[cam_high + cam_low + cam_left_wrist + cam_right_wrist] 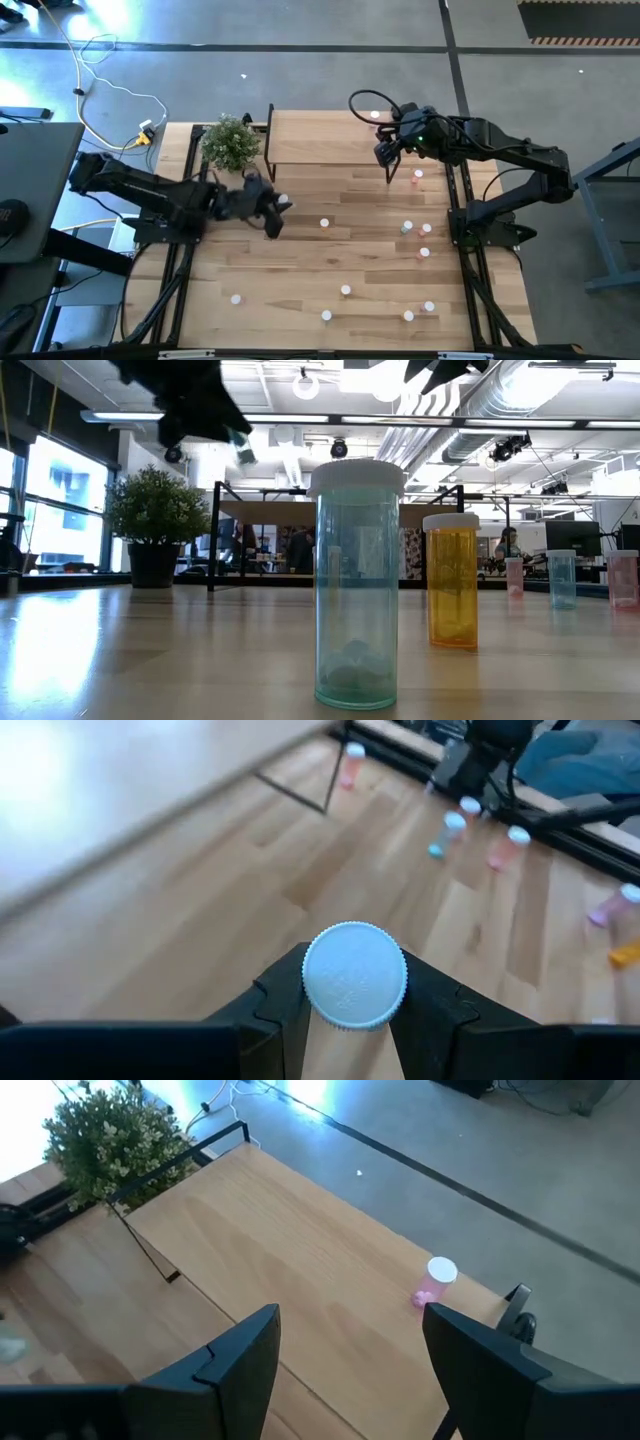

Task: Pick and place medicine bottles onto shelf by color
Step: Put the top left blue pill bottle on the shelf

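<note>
A potted plant (231,143) stood at the shelf's (320,135) left end. The left hand (352,1020), above the counter (300,260) just beside it, clenched a white-capped bottle (354,974). The right hand (350,1345) hung released over the shelf, where a pink bottle (433,1283) stood near its right edge.

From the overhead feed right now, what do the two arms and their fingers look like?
Both arms are dark, jointed tubes mounted at the table's side edges. The left gripper and right gripper have broad, flat black fingers with angular stepped edges. A green light glows on the right arm's wrist, with black cable looping beside it.
</note>
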